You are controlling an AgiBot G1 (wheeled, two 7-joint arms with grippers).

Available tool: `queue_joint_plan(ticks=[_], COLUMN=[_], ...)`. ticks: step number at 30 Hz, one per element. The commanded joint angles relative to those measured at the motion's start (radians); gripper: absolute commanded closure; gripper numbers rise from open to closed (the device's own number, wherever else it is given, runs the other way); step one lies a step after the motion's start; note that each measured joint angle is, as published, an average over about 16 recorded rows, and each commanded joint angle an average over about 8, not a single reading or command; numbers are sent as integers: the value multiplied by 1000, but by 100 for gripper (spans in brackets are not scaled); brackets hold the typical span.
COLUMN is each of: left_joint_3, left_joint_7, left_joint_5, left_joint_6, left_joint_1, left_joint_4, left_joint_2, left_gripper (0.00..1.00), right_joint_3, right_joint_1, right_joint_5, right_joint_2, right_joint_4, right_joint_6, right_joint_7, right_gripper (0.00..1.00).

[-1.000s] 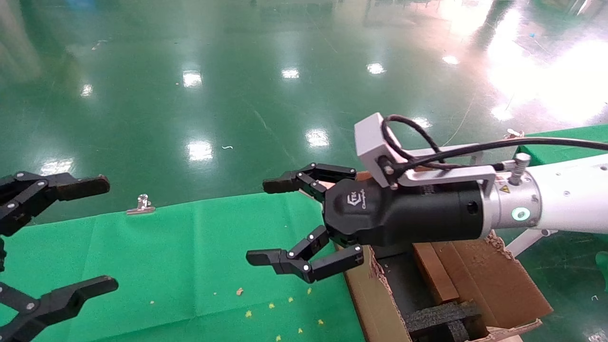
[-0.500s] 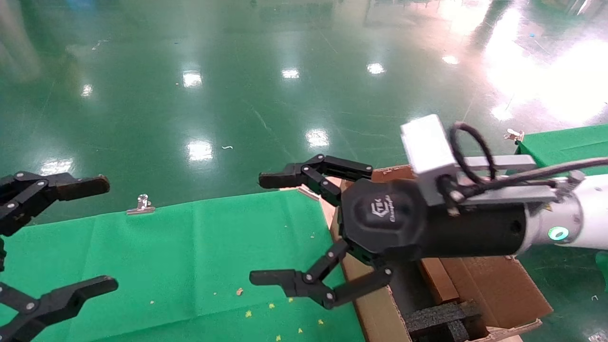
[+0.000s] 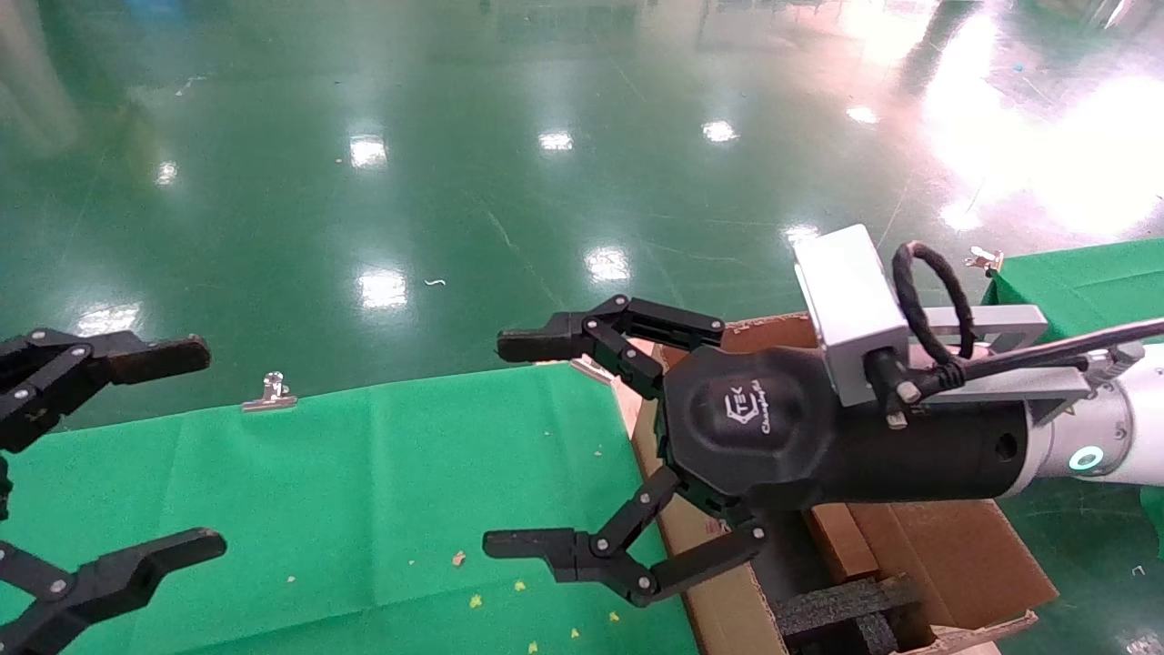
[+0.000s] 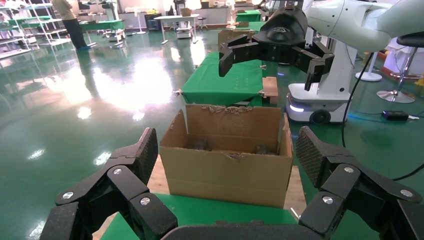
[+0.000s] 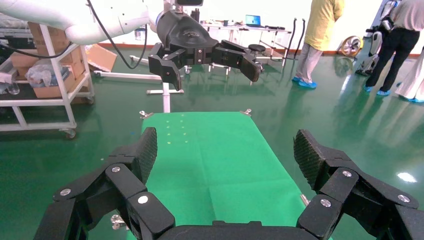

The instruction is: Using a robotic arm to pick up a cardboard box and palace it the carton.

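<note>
The robotic arm, white with a teal ring (image 3: 1085,458), reaches in from the right. Its logo-marked right gripper (image 3: 516,444) is open and empty, fingers spread wide over the carton's near-left edge and the green cloth; the right wrist view (image 5: 226,150) shows only cloth between its pads. The carton (image 3: 718,609), with ragged flaps and black foam blocks (image 3: 846,605), stands at the table's right end and also shows in the left wrist view (image 4: 225,175). A slim brown cardboard box (image 3: 841,544) stands inside it, partly hidden by the gripper. My left gripper (image 3: 195,446) is open and empty at far left.
A green cloth table (image 3: 364,473) with a metal clip (image 3: 271,391) on its far edge and small yellow crumbs. A second green table (image 3: 1082,273) stands at the right. Glossy green floor lies beyond. People (image 5: 320,40) and a shelf cart (image 5: 45,85) stand far off.
My right gripper has drawn back to the right and slightly down, rolled so its logo face turns more toward the head camera, and its fingers have spread wider. The left arm has not moved.
</note>
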Motion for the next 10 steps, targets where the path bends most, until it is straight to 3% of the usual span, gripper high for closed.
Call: queue_joint_plan(ticks=[1,10], left_joint_3=[0,0], left_joint_7=[0,0], left_joint_5=[0,0], left_joint_6=[0,0], left_joint_1=[0,0], left_joint_4=[0,0], left_joint_2=[0,0], left_gripper=[0,0], right_joint_3=[-5,-15], right_joint_1=[3,9], right_joint_5=[0,-1], right_joint_2=[1,3], right_joint_4=[0,0], right_joint_6=[3,8], right_joint_7=[1,4], right_gripper=[0,0])
